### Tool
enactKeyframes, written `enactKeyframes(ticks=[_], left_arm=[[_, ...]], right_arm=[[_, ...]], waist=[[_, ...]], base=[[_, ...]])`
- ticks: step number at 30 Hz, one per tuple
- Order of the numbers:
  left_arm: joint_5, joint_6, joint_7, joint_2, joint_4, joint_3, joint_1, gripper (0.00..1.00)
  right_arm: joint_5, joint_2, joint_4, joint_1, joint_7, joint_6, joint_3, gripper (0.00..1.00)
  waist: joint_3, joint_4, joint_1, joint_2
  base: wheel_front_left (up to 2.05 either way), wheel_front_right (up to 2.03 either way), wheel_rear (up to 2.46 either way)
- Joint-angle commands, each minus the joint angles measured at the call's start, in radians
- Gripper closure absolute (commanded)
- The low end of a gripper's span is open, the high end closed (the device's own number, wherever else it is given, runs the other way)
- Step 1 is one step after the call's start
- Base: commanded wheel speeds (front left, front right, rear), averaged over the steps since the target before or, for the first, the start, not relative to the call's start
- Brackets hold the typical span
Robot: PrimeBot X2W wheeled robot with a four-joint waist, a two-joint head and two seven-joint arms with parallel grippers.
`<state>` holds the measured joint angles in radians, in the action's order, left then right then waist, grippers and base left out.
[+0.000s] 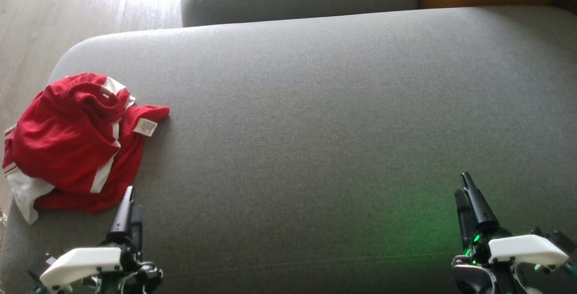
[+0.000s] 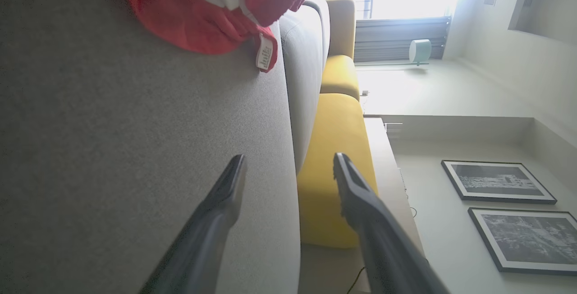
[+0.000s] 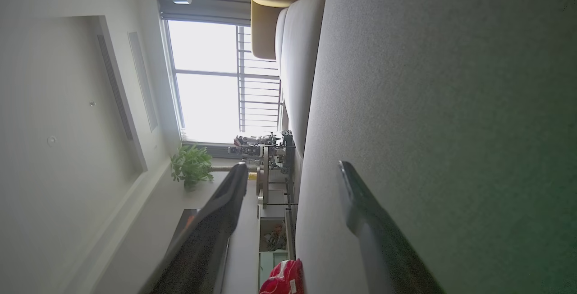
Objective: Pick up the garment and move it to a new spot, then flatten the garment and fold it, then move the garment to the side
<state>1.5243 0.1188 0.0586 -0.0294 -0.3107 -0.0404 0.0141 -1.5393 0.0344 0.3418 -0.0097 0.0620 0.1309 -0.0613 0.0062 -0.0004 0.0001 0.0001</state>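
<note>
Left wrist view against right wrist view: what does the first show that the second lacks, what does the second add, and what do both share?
The left wrist view adds two framed pictures hanging on a wall. The right wrist view adds a potted plant near a bright window. Both share the red garment lying on the grey sofa seat.

No text can be read. A small white care tag (image 1: 145, 127) sewn to the red garment (image 1: 67, 140) carries dark printed lines, too small and blurred to make out.
</note>
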Motion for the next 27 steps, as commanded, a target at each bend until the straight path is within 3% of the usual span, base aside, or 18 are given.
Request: enactKeyframes(ticks=[1, 16, 27], left_arm=[[-0.022, 0.004, -0.008, -0.011, 0.042, 0.001, -0.045, 0.00], [-0.296, -0.036, -0.052, -0.011, 0.126, 0.017, -0.046, 0.00], [-0.458, -0.073, -0.084, -0.012, 0.145, 0.049, -0.048, 0.00]], right_arm=[[0.022, 0.004, -0.038, -0.054, -0.009, 0.000, 0.008, 0.00], [0.352, 0.005, -0.098, -0.059, -0.053, 0.000, 0.040, 0.00], [0.509, 0.006, -0.139, -0.060, -0.085, 0.000, 0.045, 0.00]], waist=[[0.000, 0.000, -0.0001, -0.0001], [0.011, 0.005, -0.0001, -0.0001], [0.022, 0.007, -0.0001, -0.0001]], base=[[0.00, 0.00, 0.00], [0.00, 0.00, 0.00], [0.00, 0.00, 0.00]])
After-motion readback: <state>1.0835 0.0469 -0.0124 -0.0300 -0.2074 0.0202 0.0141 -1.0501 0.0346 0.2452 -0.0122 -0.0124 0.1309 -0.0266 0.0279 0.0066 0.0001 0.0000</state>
